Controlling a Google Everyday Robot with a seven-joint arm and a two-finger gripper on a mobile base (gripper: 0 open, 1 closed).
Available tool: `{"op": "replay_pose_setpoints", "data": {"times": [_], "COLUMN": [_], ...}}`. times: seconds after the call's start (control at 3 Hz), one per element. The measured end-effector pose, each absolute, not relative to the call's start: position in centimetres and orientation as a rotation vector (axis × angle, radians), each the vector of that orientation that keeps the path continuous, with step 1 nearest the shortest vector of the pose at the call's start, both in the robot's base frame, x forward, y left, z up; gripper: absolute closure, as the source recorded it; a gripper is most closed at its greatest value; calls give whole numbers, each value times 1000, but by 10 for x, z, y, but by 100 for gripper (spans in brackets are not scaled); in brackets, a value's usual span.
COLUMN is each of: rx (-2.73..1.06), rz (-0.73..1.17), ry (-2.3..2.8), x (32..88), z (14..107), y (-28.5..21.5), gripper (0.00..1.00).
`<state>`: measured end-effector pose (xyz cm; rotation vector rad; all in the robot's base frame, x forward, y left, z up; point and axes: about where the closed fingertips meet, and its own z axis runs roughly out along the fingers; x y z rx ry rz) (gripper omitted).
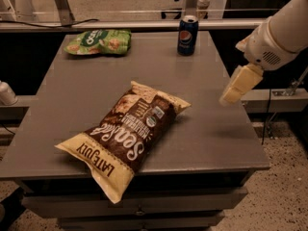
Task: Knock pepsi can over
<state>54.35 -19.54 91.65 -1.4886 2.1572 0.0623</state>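
Cream-coloured hand (239, 84), grip fully open, hovers at the grey desk's (216, 129) 3 o'clock edge; advise sweeping toward 11 o'clock, striking the upright dark blue metal pepsi can (187, 35) high.

Gripper (237, 86): hangs at the right edge of the table (211, 138), well apart from the pepsi can (187, 35). The arm (281, 30) behind it is cut off by the top and right borders.
Pepsi can: far side hidden; lettering under the logo cannot be read.
Brown chip bag (127, 136): fine print illegible; it hides the tabletop beneath it.
White object (5, 93) at the left border: cut off, cannot be identified.
Table base: cut off by the bottom border.
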Motion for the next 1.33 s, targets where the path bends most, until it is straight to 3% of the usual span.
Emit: {"op": "replay_pose_setpoints", "data": {"times": [0.67, 1.33], "rx": [-1162, -1123], "rz": [238, 269], "ry": [2030, 2014], "x": [642, 651], "z": [896, 890], "y": [-185, -180], "gripper": [0, 0]}}
